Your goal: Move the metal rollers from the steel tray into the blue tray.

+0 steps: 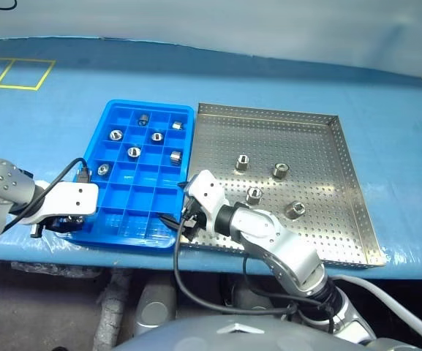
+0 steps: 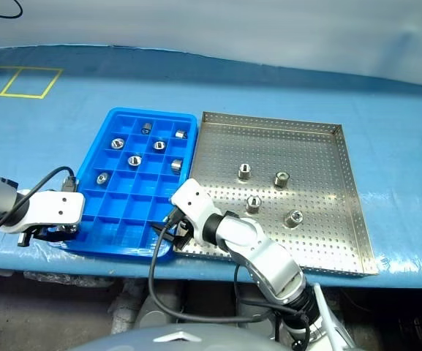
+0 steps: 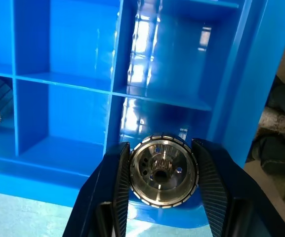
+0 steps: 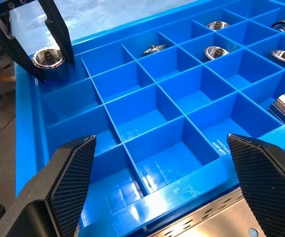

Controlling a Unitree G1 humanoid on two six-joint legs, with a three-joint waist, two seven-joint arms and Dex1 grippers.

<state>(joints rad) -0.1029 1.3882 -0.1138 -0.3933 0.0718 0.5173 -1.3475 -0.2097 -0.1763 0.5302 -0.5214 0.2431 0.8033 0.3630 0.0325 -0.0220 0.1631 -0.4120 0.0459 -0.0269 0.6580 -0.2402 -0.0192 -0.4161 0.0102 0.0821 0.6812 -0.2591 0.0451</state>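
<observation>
left gripper [image 3: 162,197] clamped on one metal roller [image 3: 163,172], bore axis running along fingers, poised over near-left corner compartment of blue tray [image 1: 168,117]. drop is straight down, roller just above cell. right gripper [image 4: 162,197] empty, jaws spread wide, at near edge between trays. four metal rollers [image 1: 242,162] upright on steel tray [image 1: 342,190], nearer right arm. seven already in blue tray.

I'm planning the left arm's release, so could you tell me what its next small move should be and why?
Probably lower a little, then open: the left gripper is shut on a roller just above a near-corner compartment of the blue tray, and that compartment looks empty.
</observation>
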